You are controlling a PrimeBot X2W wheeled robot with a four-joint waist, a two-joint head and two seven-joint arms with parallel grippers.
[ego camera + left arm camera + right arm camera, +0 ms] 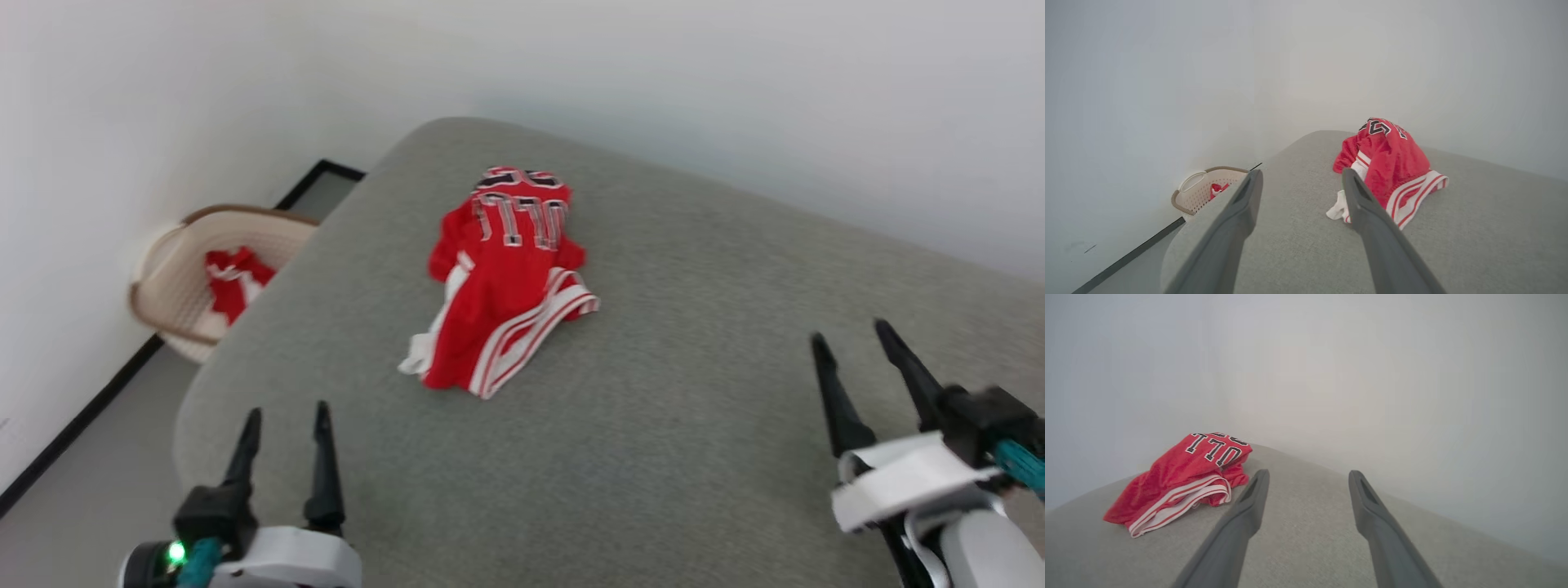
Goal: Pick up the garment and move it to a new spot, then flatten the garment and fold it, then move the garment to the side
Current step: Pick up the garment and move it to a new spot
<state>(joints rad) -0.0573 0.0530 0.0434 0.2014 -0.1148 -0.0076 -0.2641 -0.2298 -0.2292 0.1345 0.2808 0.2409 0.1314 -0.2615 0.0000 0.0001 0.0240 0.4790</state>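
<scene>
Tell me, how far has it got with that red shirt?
Nothing looks done yet: the garment lies crumpled on the gray cushion. In hand: the left end effector and right end effector hover open, both apart from it. To do: picking it up, moving it, flattening, folding, setting it aside.

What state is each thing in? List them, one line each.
Red jersey shirt with white-and-red striped trim: crumpled in a heap on the grey padded surface, ungripped.
Left gripper: open, empty, short of the shirt.
Right gripper: open, empty, apart from the shirt.
Cream perforated basket with brown rim: on the floor, red cloth inside.
</scene>
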